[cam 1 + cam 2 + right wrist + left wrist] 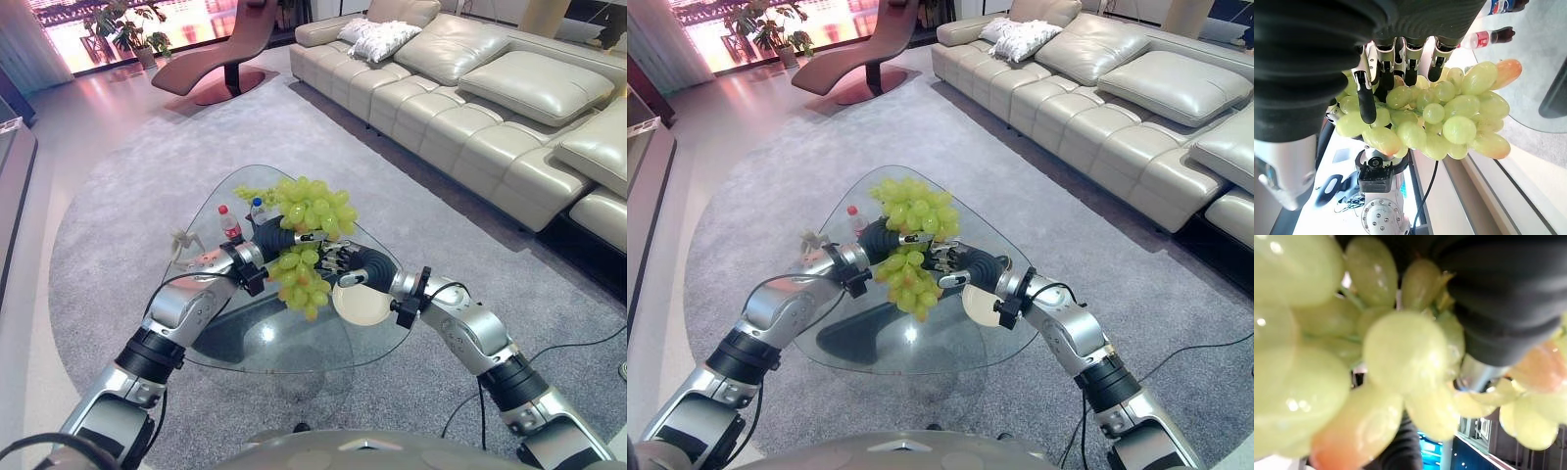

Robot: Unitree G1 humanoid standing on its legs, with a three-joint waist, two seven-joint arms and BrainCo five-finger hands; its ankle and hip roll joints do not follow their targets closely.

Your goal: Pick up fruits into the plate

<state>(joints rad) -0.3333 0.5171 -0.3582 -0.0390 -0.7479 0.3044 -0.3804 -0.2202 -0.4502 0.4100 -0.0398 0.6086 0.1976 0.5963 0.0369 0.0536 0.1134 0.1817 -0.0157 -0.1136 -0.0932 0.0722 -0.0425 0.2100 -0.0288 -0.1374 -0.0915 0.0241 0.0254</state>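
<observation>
Large bunch of green grapes (308,240) held up above the glass desk (392,328), between both hands. Left hand (277,238) at the bunch's left side, its fingers buried among the grapes; cannot tell how they sit. Right hand (1400,63) meets the bunch from the right, fingers (1367,100) open at the grapes and not gripping them. White plate (363,305) lies on the desk just below and right of the hanging bunch, under the right wrist. Two small bottles (229,222) stand near the desk's far left edge. Grey rug (147,176) under the desk; cream sofa (490,108) beyond.
</observation>
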